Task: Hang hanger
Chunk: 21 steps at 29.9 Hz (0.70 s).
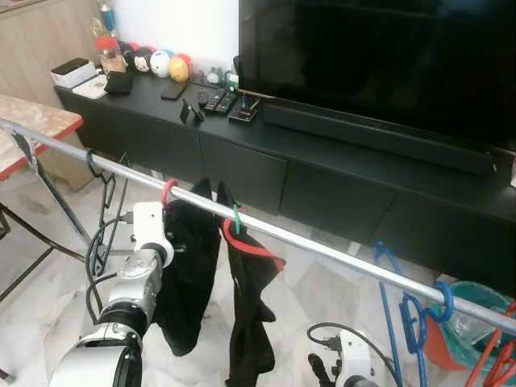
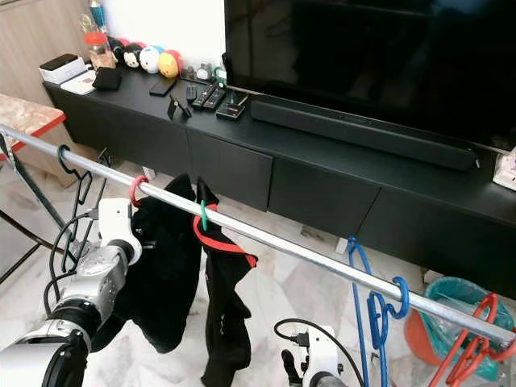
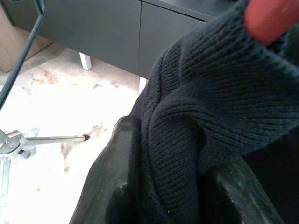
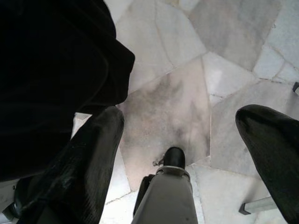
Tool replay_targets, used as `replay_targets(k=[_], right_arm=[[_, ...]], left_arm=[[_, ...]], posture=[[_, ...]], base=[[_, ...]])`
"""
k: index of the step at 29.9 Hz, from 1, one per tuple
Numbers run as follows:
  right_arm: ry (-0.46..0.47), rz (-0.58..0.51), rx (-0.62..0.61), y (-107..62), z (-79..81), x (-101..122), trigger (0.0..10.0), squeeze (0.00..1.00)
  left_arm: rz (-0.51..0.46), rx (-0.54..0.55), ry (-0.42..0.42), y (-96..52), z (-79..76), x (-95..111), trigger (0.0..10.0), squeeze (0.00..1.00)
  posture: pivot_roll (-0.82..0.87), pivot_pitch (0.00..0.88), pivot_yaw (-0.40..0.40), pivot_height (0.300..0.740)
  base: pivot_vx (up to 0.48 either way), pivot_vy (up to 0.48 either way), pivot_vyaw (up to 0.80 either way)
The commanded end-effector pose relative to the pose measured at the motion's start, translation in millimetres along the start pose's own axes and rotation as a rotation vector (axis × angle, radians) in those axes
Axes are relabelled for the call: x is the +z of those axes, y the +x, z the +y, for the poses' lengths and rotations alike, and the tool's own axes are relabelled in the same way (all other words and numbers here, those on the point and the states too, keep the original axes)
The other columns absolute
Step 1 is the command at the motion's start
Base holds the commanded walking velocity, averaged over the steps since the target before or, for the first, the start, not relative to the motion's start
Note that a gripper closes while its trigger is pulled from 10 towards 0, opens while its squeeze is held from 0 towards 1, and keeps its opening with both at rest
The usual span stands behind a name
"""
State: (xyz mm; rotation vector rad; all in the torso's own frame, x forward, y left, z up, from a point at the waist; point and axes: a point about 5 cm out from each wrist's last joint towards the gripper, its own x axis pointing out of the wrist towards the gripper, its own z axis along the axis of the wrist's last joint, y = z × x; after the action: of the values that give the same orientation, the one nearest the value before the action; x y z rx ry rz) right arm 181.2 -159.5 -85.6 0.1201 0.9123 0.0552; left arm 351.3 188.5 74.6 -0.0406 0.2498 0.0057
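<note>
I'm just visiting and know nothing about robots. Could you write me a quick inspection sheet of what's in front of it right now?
Surface: marble-look floor tiles; metal rail crossing the scene.
Job's things: red hanger hooked on the rail, carrying a black knit garment.
Clutter: second black garment, black hanger, blue hangers, remotes, soft toys.
Grippers: left gripper shut on the knit garment below the red hanger; right gripper open, low over the floor.
Cables: black cables along the left arm.
Surroundings: television, soundbar, black cabinet, teal bin.
</note>
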Motion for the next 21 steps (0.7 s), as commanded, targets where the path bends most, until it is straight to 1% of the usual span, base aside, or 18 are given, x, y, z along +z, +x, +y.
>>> replay_targets(k=[1,5,9,10,11,12,17,21], right_arm=[[0.013,-0.008,-0.005,0.2,0.0,1.1,10.0,0.0],[0.021,-0.012,-0.01,0.0,-0.2,0.8,10.0,0.0],[0.015,-0.012,-0.009,0.0,-0.5,1.0,10.0,0.0],[0.009,-0.01,-0.005,0.1,-0.4,1.1,10.0,0.0],[0.004,-0.008,-0.003,0.1,-0.3,1.2,10.0,0.0],[0.007,-0.008,0.0,0.1,-0.1,1.0,10.0,0.0],[0.007,-0.008,0.002,0.1,0.2,0.9,10.0,0.0],[0.009,-0.007,0.001,0.1,0.3,0.7,10.0,0.0]], left_arm=[[0.038,-0.017,0.025,0.1,-6.4,-7.4,10.0,0.0],[0.032,-0.015,0.021,-1.1,-7.1,-10.0,10.0,0.0],[0.011,-0.013,0.019,-4.2,-4.6,-12.8,10.0,0.0],[0.002,-0.004,0.015,-4.5,-3.4,-12.2,10.0,0.84],[-0.005,0.003,0.012,-4.7,-2.6,-11.9,10.0,0.84],[-0.014,0.012,0.009,-4.9,-1.5,-11.1,10.0,1.0],[-0.041,0.009,-0.008,-4.6,-2.5,-7.6,10.0,1.0],[-0.066,0.007,-0.006,-5.1,-2.1,-5.0,10.0,1.0]], posture=[[-0.05,0.005,-0.03,0.74],[-0.05,0.006,-0.028,0.74],[-0.05,0.008,-0.03,0.74],[-0.05,0.008,-0.03,0.74],[-0.05,0.008,-0.03,0.74],[-0.05,0.009,-0.031,0.74],[-0.05,0.009,-0.029,0.74],[-0.05,0.005,-0.029,0.74]], base=[[0.0,0.0,0.0],[0.0,0.0,0.0],[0.0,0.0,0.0],[0.0,0.0,0.0],[0.0,0.0,0.0],[0.0,0.0,0.0],[0.0,0.0,0.0],[0.0,0.0,0.0]])
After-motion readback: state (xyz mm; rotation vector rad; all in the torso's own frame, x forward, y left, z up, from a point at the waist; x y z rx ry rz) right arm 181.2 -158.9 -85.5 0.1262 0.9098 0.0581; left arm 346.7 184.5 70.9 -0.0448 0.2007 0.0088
